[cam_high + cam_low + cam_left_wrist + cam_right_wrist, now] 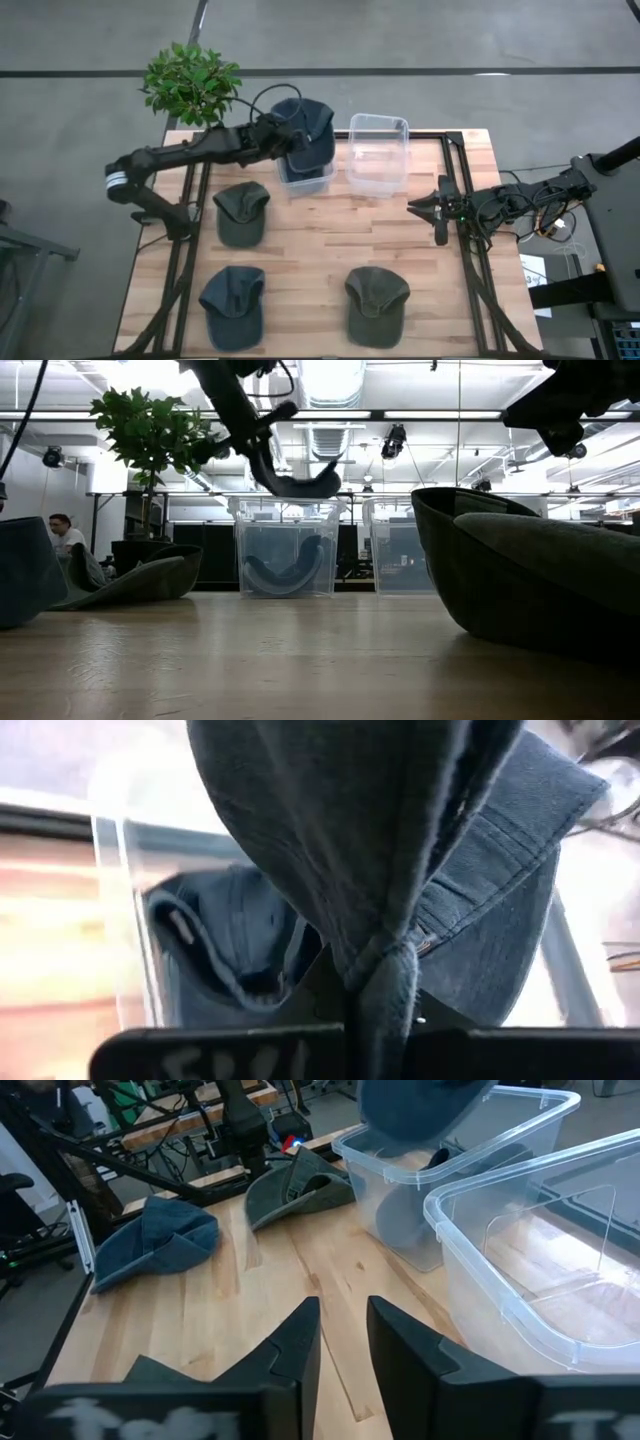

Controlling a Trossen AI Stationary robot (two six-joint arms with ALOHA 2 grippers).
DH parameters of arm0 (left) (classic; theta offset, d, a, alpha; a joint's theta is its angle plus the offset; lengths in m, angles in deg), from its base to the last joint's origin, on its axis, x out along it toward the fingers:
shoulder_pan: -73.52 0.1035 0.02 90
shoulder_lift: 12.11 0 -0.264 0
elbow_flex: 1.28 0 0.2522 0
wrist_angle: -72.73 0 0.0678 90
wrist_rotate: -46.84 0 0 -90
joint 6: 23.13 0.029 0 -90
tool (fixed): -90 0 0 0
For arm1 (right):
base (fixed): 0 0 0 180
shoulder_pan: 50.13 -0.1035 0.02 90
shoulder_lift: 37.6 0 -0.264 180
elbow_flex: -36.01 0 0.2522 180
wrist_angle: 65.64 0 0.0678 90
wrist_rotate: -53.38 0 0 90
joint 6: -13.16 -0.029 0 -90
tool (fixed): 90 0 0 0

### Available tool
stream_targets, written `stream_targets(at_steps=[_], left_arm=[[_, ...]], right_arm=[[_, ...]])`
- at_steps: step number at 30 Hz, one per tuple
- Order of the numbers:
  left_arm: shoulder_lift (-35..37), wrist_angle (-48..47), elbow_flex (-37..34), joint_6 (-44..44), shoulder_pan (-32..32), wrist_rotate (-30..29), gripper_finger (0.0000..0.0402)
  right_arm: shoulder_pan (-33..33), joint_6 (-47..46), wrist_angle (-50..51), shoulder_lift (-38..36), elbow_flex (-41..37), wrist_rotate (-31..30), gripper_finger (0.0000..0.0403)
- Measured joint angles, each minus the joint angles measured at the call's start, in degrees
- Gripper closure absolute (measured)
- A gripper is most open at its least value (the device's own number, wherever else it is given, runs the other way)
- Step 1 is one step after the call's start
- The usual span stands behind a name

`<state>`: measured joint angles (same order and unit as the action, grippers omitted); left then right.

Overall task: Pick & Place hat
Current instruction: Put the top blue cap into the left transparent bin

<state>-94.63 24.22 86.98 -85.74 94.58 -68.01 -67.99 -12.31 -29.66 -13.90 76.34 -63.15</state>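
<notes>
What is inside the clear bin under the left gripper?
The left bin already holds one blue cap, curled against its wall. The left gripper holds another blue cap above it, which hides most of the inside from overhead, so any further contents cannot be seen.

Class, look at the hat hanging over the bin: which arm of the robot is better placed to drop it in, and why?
The left. The left gripper is shut on the blue hat, holding it above the left bin, which already holds a hat. The right gripper waits at the table's right edge, empty.
</notes>
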Motion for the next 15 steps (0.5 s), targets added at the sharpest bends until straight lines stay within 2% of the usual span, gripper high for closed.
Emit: stream_targets(at_steps=[5, 15], left_arm=[[-1.7, -4.3, 0.0, -2.4, 0.0, 0.4, 0.0398], [-5.3, -4.7, 0.0, -3.4, 0.0, 2.9, 0.0388]], right_arm=[[0.0, 0.0, 0.0, 0.0, 0.0, 0.0, 0.0321], [0.0, 0.0, 0.2, 0.0, 0.0, 0.0, 0.0335]])
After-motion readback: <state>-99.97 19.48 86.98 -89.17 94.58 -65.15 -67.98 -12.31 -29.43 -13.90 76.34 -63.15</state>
